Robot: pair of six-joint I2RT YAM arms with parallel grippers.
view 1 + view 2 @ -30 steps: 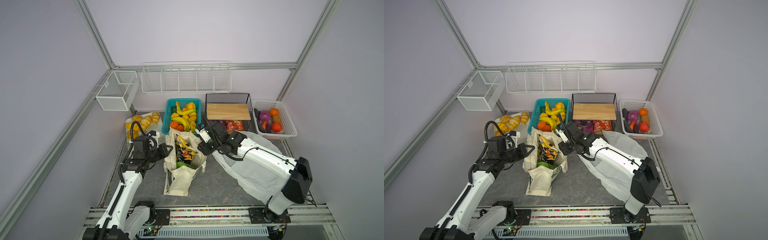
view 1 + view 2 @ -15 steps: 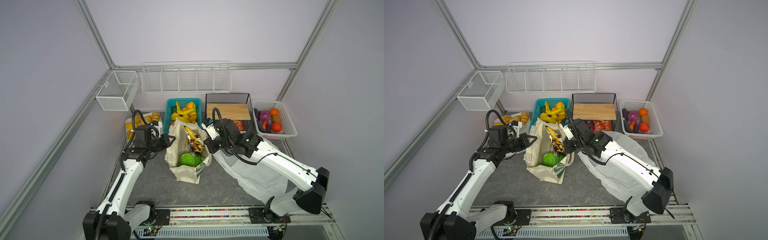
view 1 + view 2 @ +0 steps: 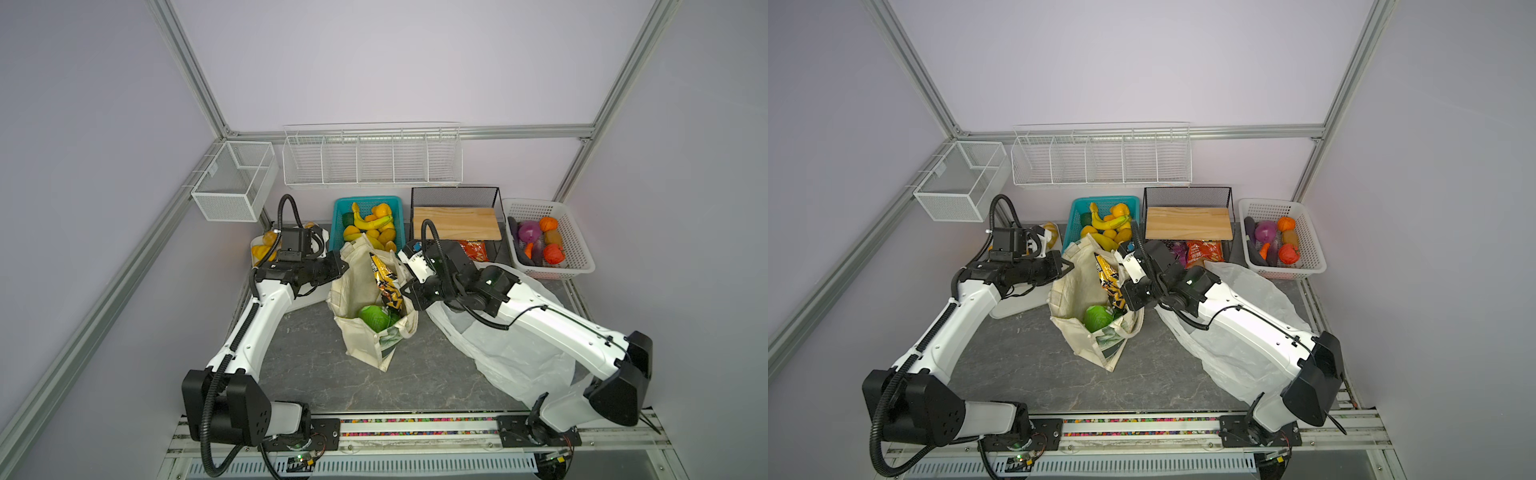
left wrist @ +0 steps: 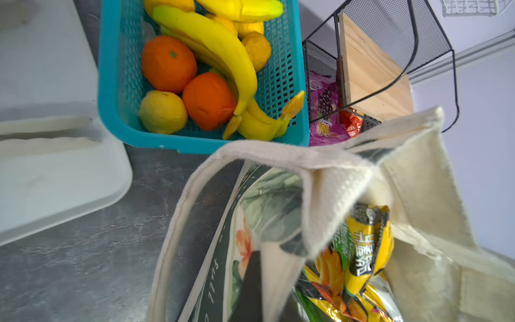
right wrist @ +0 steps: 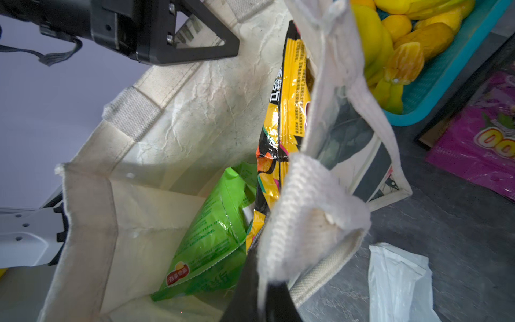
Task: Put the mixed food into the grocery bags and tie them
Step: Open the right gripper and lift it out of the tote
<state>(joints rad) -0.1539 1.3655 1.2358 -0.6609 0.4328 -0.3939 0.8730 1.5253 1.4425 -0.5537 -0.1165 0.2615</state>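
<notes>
– Grey marbled tabletop [image 3: 415, 374] covers the floor of the cell in both top views, and the canvas tote [image 3: 357, 286] stands open in the middle, between the two arms. What do the top views give that the wrist cameras do not?

– The plastic carrier bag [image 3: 515, 357], lying crumpled under the right arm, and the white basket [image 3: 579, 249] at the back right. The orange-red round vegetable [image 3: 553, 253] sits in that basket, well apart from both bags.

– And the snack bags?

– Both are inside the tote. The black-and-yellow snack bag [image 3: 386, 282] stands on edge along the wall on the right arm's side. The green snack bag [image 5: 211, 231] lies at the bottom, and only the right wrist view shows it nearly whole.

– How do the fingers stand?

– The left gripper [image 3: 341, 268] has them pressed together on the tote's rim. The left wrist view shows one dark finger [image 4: 252, 281] with cream cloth folded against it. The right gripper [image 3: 409, 296] is closed too, pinching the woven strap [image 5: 301, 209] at the opposite rim, and its finger [image 5: 248, 292] shows beside that strap.

– Does the left wrist view add anything?

– Yes: the teal basket [image 4: 108, 97] of fruit [image 4: 168, 62], just behind the tote, and purple packets [image 4: 323, 100] under the wire rack [image 4: 418, 41].
</notes>
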